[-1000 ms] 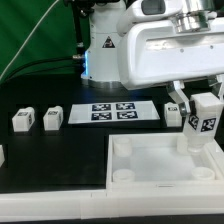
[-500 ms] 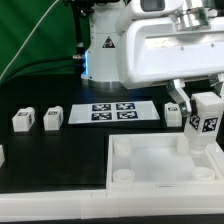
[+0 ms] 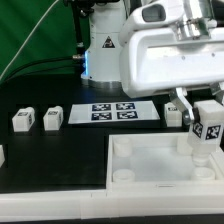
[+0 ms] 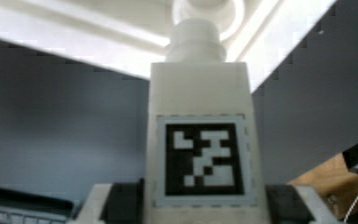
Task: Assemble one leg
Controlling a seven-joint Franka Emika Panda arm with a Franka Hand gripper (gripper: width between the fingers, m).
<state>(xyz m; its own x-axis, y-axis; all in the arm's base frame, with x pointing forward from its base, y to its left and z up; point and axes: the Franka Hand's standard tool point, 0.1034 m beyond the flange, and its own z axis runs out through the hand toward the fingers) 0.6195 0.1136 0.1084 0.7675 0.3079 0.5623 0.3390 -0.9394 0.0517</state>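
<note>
Wrist view — b/w tag [image 4: 201, 157] on leg [image 4: 197, 88]

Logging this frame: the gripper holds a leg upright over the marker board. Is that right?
Not over the marker board. The exterior view shows the gripper holding the leg upright over a corner of the large white tray-like part.

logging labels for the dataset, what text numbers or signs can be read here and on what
No words or numbers can be read.
Upright leg: a black-and-white square tag, a pattern with no letters.
Marker board: several such tags, patterns only.
Loose legs: tags too small to make out.
Arm base: a small dark mark, too blurred to read.
</note>
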